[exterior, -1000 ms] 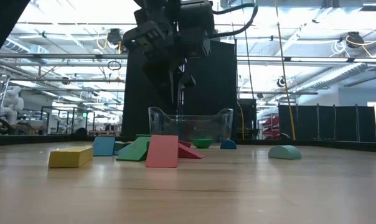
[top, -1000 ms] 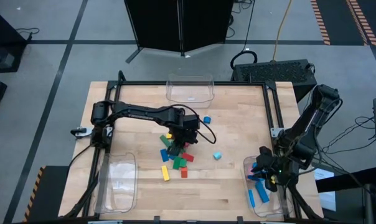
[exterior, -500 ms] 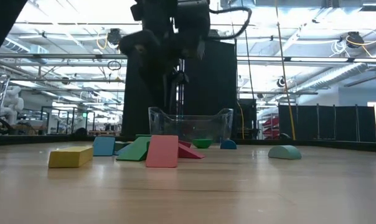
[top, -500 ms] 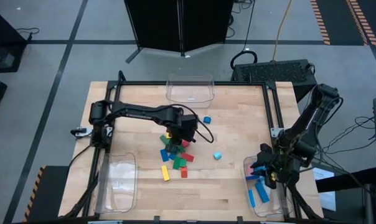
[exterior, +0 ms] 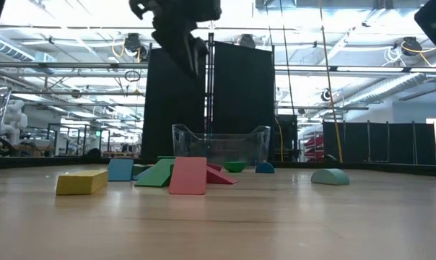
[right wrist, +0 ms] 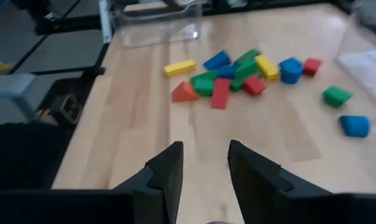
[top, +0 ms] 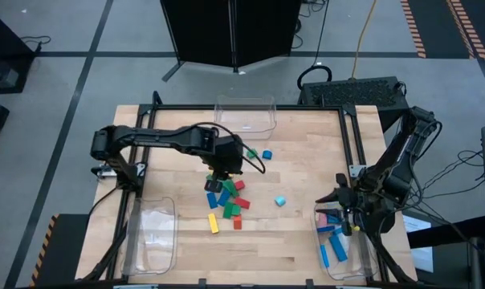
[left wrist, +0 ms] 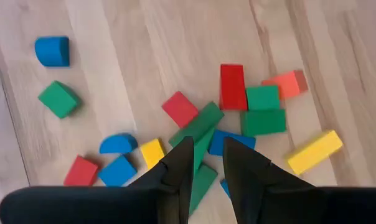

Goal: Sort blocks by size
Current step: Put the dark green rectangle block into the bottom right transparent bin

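Blocks (top: pixel 226 201) unmoved; left gripper (top: pixel 220 173) now higher above them, empty, slightly parted.

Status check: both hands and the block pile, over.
Left hand raised above block pile, nothing held. Right hand open, empty, over bin of blue blocks. Nothing in the way.

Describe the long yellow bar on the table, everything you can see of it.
The yellow bar is a plain, solid-coloured rectangular block, long and narrow, with flat faces and square ends. It lies flat on the wooden table at the near edge of the block pile, apart from the others, a green block lying closest. In the low view it rests on its long side. Neither gripper touches it.
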`<state>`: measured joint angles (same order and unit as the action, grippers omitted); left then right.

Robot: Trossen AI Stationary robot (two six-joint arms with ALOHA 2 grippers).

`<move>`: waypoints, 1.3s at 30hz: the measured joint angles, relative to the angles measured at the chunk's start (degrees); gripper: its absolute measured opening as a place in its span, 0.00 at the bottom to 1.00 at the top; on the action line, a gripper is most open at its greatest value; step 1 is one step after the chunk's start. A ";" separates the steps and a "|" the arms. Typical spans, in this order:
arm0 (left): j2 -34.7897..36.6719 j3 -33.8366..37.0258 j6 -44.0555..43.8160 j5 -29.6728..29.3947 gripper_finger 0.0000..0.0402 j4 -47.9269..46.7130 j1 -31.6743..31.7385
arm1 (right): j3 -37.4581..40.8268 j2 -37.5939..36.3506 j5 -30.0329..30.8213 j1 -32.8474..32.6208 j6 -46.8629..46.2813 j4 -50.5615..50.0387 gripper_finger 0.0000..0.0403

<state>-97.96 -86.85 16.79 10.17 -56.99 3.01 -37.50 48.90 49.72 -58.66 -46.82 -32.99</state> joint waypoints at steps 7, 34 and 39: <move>5.51 12.32 -2.59 -1.67 0.22 8.15 0.31 | 0.00 1.10 7.69 2.17 -0.26 2.22 0.30; 11.13 37.80 -13.38 -12.70 0.22 27.64 -3.04 | 0.00 9.77 9.93 17.52 13.23 13.11 0.30; 11.13 37.79 -11.54 -12.56 0.22 26.43 -3.04 | 0.00 11.39 9.89 18.62 13.23 13.09 0.30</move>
<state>-86.83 -49.06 5.24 -2.39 -30.56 -0.03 -37.50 60.29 59.61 -40.03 -33.58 -19.90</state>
